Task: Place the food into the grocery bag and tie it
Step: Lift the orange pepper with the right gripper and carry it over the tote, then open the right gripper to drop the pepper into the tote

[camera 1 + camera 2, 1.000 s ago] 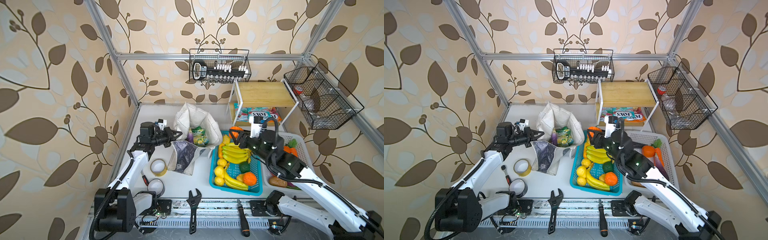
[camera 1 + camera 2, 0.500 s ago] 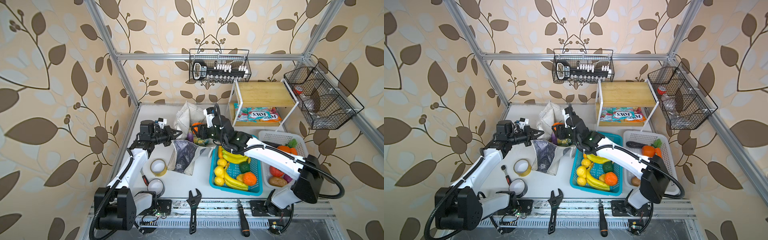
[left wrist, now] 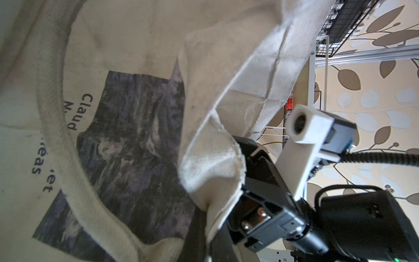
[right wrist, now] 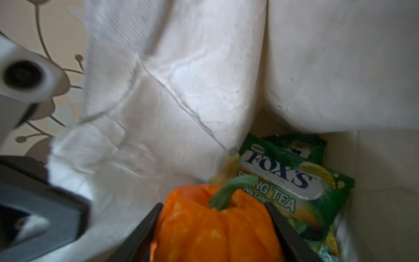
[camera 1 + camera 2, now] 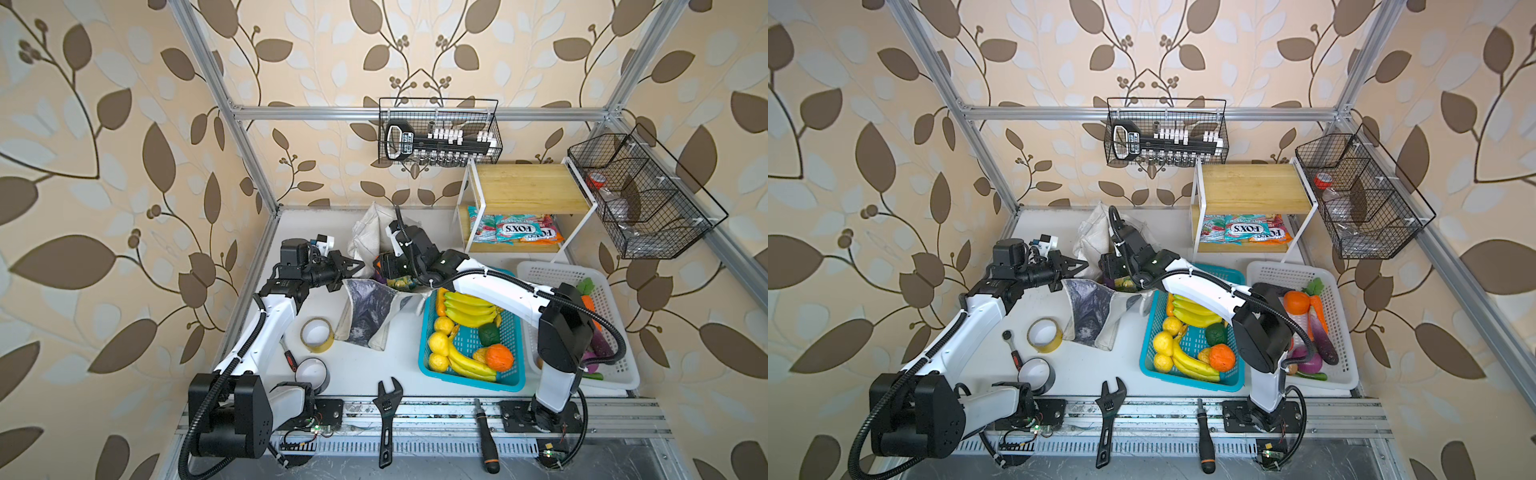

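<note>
Left claw point(image 5: 358, 265) pinches the bag point(image 5: 365, 232) rim. Right claw point(image 4: 214, 205), inside the bag, grips an orange fruit point(image 4: 204, 236) above green packets point(image 4: 285, 181). If the rim slips, the mouth could collapse and snag the claw.

grocery bag point(image 5: 365, 316) — left of fruit basket point(image 5: 510, 328) | snack packets point(image 4: 283, 179) in bag | wrench point(image 5: 388, 409) before bag

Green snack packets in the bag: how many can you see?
2. One green packet lies face up inside the grocery bag, near the orange toy fruit in the right gripper; the second packet peeks from under the first. More may be hidden.
</note>
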Robot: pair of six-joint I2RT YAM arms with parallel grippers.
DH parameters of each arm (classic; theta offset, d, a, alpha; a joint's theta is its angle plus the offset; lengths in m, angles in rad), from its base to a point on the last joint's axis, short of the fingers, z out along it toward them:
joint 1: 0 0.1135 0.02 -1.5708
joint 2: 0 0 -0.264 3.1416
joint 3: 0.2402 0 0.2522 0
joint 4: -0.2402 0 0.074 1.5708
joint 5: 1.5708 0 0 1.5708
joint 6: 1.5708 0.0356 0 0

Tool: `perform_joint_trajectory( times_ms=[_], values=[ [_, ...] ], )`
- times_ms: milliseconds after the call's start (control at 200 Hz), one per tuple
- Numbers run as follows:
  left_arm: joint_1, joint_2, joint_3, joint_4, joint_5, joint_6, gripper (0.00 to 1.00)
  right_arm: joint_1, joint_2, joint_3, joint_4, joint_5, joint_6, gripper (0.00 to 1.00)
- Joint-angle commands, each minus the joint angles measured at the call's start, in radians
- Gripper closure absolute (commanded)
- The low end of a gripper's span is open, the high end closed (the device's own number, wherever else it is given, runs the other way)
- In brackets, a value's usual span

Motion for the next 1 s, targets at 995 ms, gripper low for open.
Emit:
perform_joint_trajectory(
  times_ms=[995],
  values=[
    [-0.021, 0.016, 0.039, 0.026, -0.029, 0.050, 1.00, -0.034, -0.015, 0.039, -0.102, 0.029, -0.117, 0.00]
  ],
)
